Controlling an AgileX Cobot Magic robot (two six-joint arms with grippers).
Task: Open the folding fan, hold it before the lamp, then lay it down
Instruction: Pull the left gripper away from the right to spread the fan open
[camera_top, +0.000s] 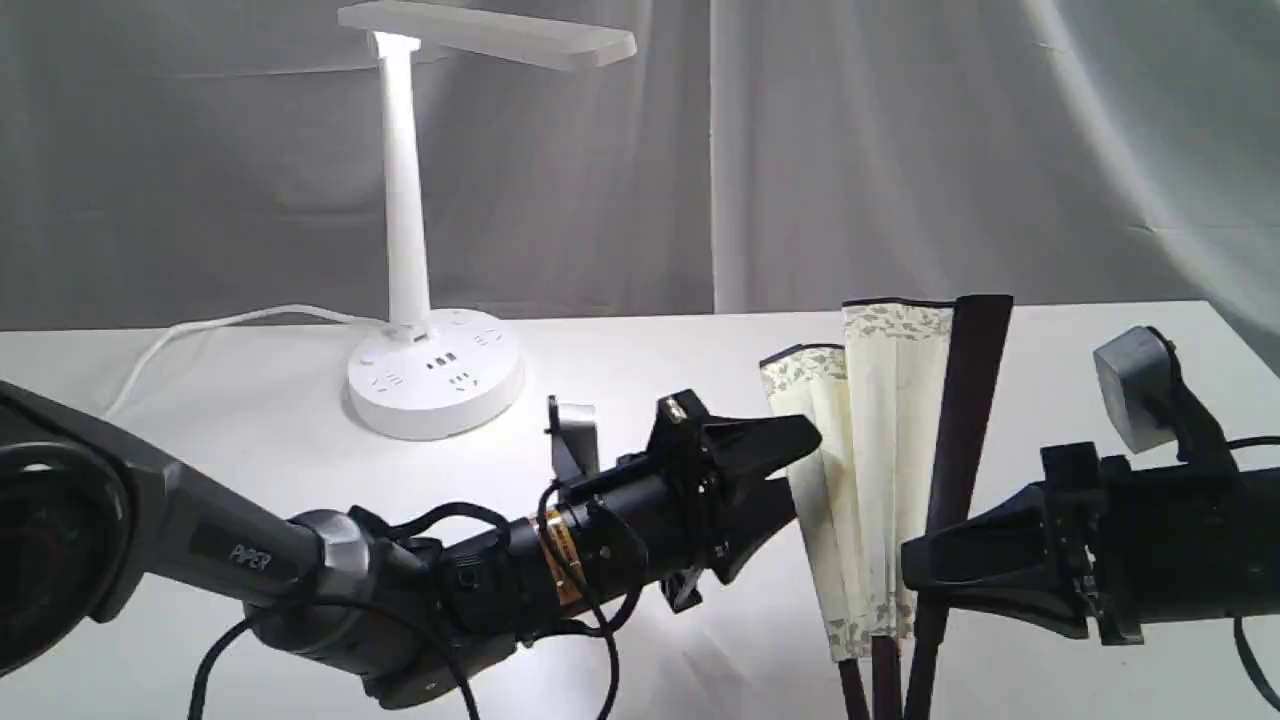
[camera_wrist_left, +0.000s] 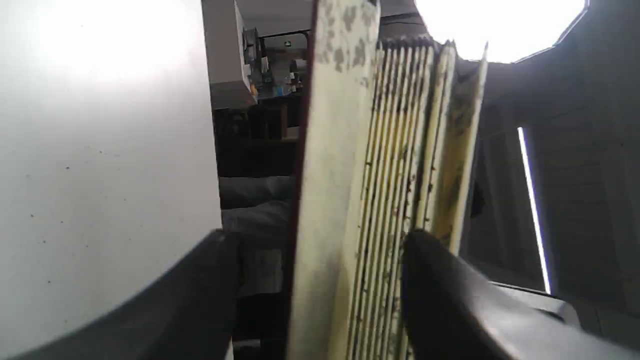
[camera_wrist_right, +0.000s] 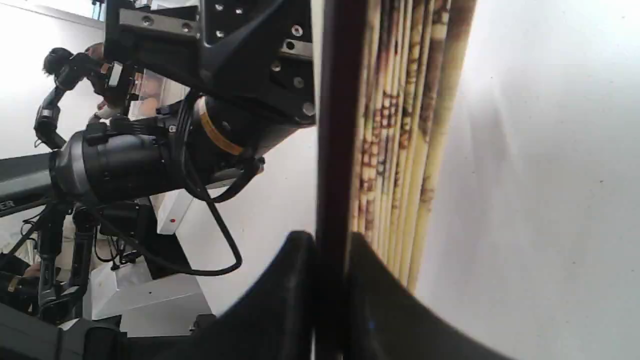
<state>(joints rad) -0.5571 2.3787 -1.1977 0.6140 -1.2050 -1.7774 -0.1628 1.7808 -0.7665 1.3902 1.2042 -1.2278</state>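
Note:
The folding fan (camera_top: 890, 420) stands upright right of the table's middle, opened only a little, with cream pleats and a dark maroon guard on its right. My right gripper (camera_top: 925, 570) is shut on that guard low down; the right wrist view shows the guard (camera_wrist_right: 335, 125) pinched between the fingers of my right gripper (camera_wrist_right: 330, 240). My left gripper (camera_top: 805, 472) is open and straddles the left pleats. In the left wrist view the pleats (camera_wrist_left: 340, 150) lie between its fingers (camera_wrist_left: 450, 300), one touching, the other apart. The white lamp (camera_top: 405, 200) stands lit at the back left.
The lamp's round base (camera_top: 435, 375) and its white cord (camera_top: 200, 325) lie on the white table (camera_top: 650, 350), behind the left arm. A grey curtain (camera_top: 900, 150) hangs behind the table. The left arm (camera_top: 300, 560) stretches across the front left.

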